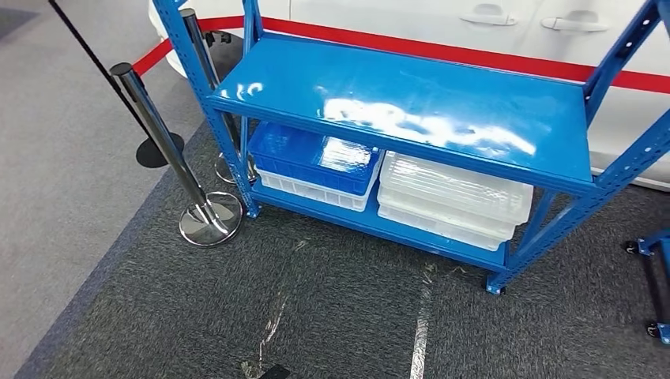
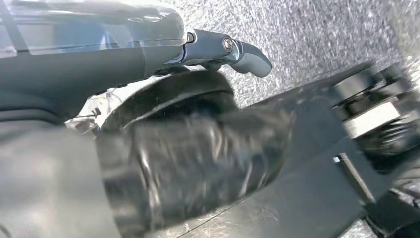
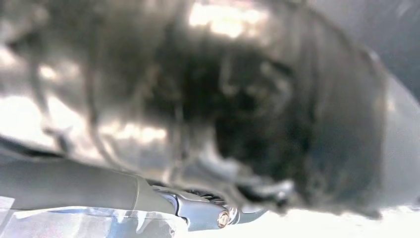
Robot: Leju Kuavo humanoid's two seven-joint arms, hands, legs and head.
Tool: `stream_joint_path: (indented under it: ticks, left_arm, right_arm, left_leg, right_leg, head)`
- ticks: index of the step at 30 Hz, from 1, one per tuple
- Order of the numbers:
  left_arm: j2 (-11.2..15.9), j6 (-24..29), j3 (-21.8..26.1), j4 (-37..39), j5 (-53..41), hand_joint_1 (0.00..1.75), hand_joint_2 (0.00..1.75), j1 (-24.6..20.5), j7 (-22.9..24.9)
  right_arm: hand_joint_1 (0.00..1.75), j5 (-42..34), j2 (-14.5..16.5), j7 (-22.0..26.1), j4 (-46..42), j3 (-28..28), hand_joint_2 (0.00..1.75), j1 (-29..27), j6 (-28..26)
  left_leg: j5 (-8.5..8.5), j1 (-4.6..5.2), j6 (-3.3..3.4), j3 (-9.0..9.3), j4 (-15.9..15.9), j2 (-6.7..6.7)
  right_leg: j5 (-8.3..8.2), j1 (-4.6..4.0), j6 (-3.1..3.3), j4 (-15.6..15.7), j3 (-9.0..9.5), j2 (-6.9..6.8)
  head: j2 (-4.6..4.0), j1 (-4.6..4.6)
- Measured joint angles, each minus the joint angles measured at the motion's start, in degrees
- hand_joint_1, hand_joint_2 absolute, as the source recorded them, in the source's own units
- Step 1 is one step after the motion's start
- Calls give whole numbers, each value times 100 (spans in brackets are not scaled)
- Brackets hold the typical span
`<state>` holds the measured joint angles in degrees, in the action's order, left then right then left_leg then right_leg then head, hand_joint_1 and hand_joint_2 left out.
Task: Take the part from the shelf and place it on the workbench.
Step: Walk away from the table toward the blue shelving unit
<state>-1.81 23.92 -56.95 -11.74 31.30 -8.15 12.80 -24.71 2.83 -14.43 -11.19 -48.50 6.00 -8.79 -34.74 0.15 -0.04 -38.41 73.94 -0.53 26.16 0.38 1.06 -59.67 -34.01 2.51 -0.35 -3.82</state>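
At far left in the head view, a chrome stanchion (image 1: 158,130) stands on its round base where light grey carpet meets the dark carpet (image 1: 355,316). A second stanchion (image 1: 199,47) stands behind it, against the corner post of the shelf (image 1: 411,103). A red belt (image 1: 442,51) runs from the posts across the back, in front of a white car (image 1: 395,16).

The blue steel shelf takes up the middle, and its glossy top board shows only glare. On the lower board, to the left, a blue bin (image 1: 316,154) sits nested on a white bin (image 1: 312,192). Just beside them on the right is a stack of clear trays (image 1: 454,197). At the right edge, part of a blue frame on castors (image 1: 656,245) stands apart from the shelf.

Which of these things, if any, is the part cannot be told, so how it lies relative to either robot hand cannot be told either.

In the left wrist view, the left robot hand (image 2: 148,49) shows its grey cover and a thumb stretched over speckled carpet. Its other fingers are hidden, so whether it is open or holding something cannot be told. In the right wrist view, the right robot hand (image 3: 124,193) shows a cover and a thumb joint against a heavy dark blur — its state cannot be told.
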Motion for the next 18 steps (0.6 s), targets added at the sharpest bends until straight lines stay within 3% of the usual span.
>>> stream_joint_path:
  ticks: [1,3,5,7,9,11,13,14,15,16,18]
  left_arm:
    - [-1,-3,-1,0,2,0,175,-2,1]
    - [-1,-8,-2,0,2,0,175,-4,2]
    - [-2,-11,-4,0,2,0,175,-5,0]
    - [-5,-11,-7,0,10,0,175,-11,-4]
    - [-14,-10,-8,0,21,0,175,-19,-15]
    - [-26,-2,-9,0,29,0,175,-20,-36]
    - [-31,4,-10,0,31,0,175,-6,-67]
    - [-33,-3,-9,-4,16,0,175,4,-85]
    - [-35,-24,-3,-16,-17,0,175,11,-107]
    - [-39,-56,9,-38,-66,0,175,14,-128]
    - [-44,-137,59,-96,-193,0,175,14,-177]
  right_arm:
    - [0,-16,-3,-21,2,1,0,-2,20]
    - [0,-52,-14,-34,7,5,0,1,94]
    - [0,-80,-33,-30,8,8,0,12,145]
    - [0,-90,-54,-15,11,9,0,5,147]
    - [0,-90,-81,3,15,10,87,-13,128]
    - [0,-69,-106,40,17,10,175,-9,85]
    - [0,-17,-119,81,20,12,175,-8,14]
    - [0,18,-125,97,21,22,175,-32,-14]
    - [0,63,-134,121,24,45,175,-75,-29]
    - [0,110,-145,147,29,81,175,-135,-31]
    - [0,210,-169,195,42,182,175,-256,3]
  left_leg:
    - [221,0,25,102,-280,44]
    - [627,-7,97,387,-1036,324]
    - [724,-3,141,553,-1449,544]
    - [711,1,164,604,-1538,490]
    - [765,-29,211,659,-1640,388]
    - [802,-52,250,707,-1718,280]
    - [795,-50,265,709,-1716,170]
    - [786,-51,266,710,-1708,122]
    - [774,-54,261,711,-1697,88]
    - [760,-58,251,713,-1680,71]
    - [715,-51,202,707,-1622,64]
  right_leg:
    - [0,-1,0,-1,12,86]
    - [1,2,-10,-8,15,241]
    - [-12,24,-55,-12,-27,366]
    - [-44,39,-139,17,-57,475]
    - [22,26,-204,-64,-103,350]
    - [317,14,-243,-570,-335,34]
    - [614,22,-283,-1262,-663,-147]
    - [640,34,-302,-1434,-743,-179]
    - [562,49,-319,-1393,-714,-197]
    - [401,66,-332,-1139,-574,-212]
    - [102,82,-329,-386,-173,-240]
  head:
    - [0,0]
    - [0,6]
    - [0,8]
    - [0,1]
    - [0,13]
    - [0,51]
    - [0,75]
    - [0,74]
    - [0,74]
    - [0,75]
    - [0,78]
